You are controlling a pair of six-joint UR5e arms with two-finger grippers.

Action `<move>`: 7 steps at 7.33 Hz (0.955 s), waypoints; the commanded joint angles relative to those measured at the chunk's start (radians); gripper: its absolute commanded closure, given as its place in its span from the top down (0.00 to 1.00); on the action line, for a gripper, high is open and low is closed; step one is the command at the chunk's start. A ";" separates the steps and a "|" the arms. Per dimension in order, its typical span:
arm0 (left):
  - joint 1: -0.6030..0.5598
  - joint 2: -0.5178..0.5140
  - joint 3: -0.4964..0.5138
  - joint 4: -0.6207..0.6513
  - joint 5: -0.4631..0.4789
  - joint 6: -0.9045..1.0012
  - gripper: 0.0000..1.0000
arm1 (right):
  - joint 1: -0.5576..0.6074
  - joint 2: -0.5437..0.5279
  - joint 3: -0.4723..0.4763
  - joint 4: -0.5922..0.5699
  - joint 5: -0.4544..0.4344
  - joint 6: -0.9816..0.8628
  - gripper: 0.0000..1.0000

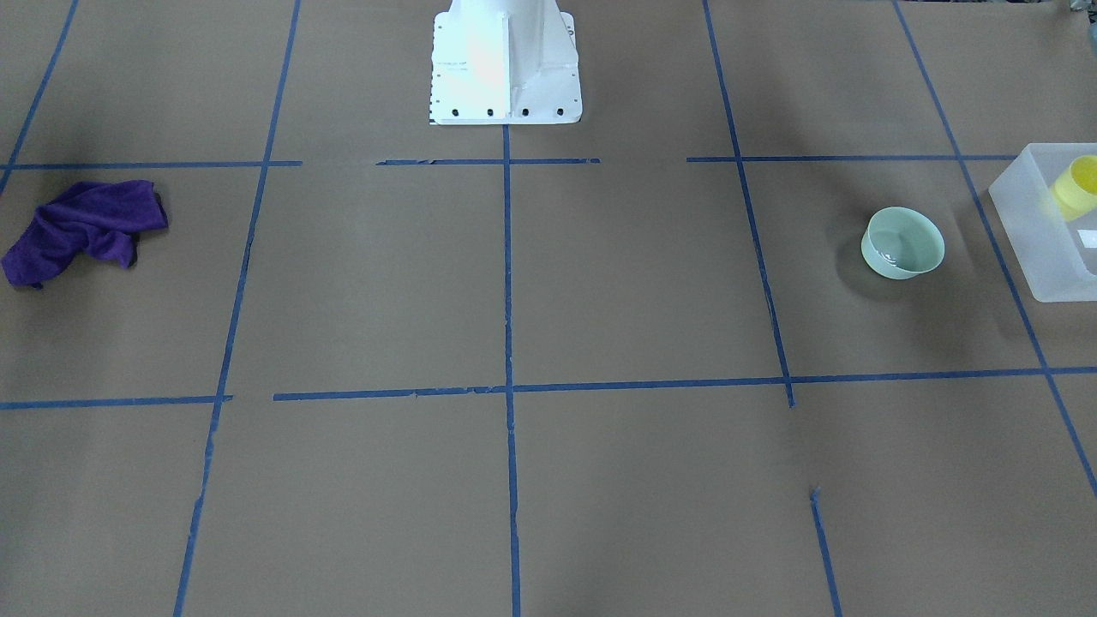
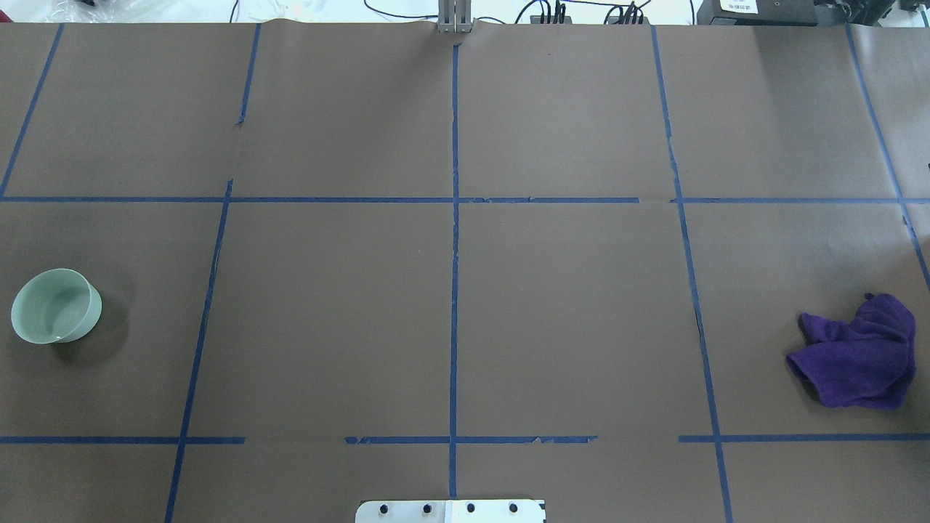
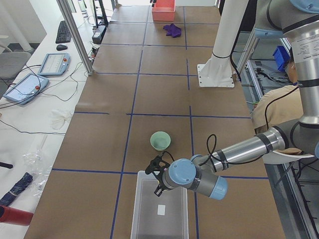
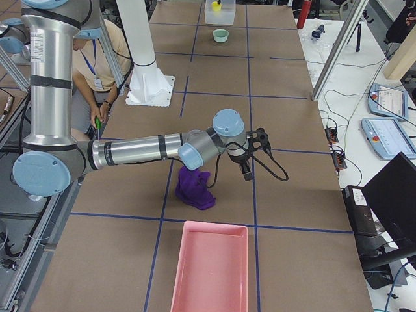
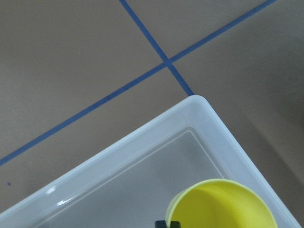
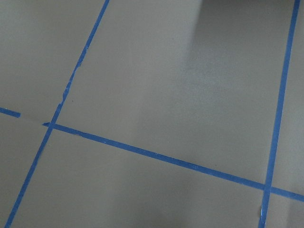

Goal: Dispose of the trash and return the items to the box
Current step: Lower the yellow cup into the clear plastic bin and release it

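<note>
Apparently the left hand (image 3: 158, 189) holds the yellow cup (image 5: 223, 204) over the box (image 5: 156, 130). Releasing it comes next, then fetching the bowl (image 1: 902, 244). Whether the right hand (image 4: 247, 170) is wide or narrow, I cannot tell.

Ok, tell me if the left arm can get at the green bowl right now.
Probably yes. The left pincer hangs over the box, close beside the green bowl, which stands alone on open table. It may be holding the yellow cup, though.

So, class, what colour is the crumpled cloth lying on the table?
The cloth is deep purple, a plain colour with no pattern, clearest in the overhead exterior view.
</note>
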 commanded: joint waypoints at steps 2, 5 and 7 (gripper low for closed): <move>0.015 0.026 -0.001 -0.003 -0.004 0.054 0.56 | -0.007 0.000 -0.005 -0.003 0.000 0.002 1.00; 0.015 0.009 -0.016 -0.173 -0.002 -0.166 0.72 | -0.065 -0.003 0.018 0.039 0.002 0.041 1.00; 0.016 -0.050 -0.107 -0.180 0.001 -0.306 1.00 | -0.210 -0.081 0.026 0.320 -0.064 0.241 1.00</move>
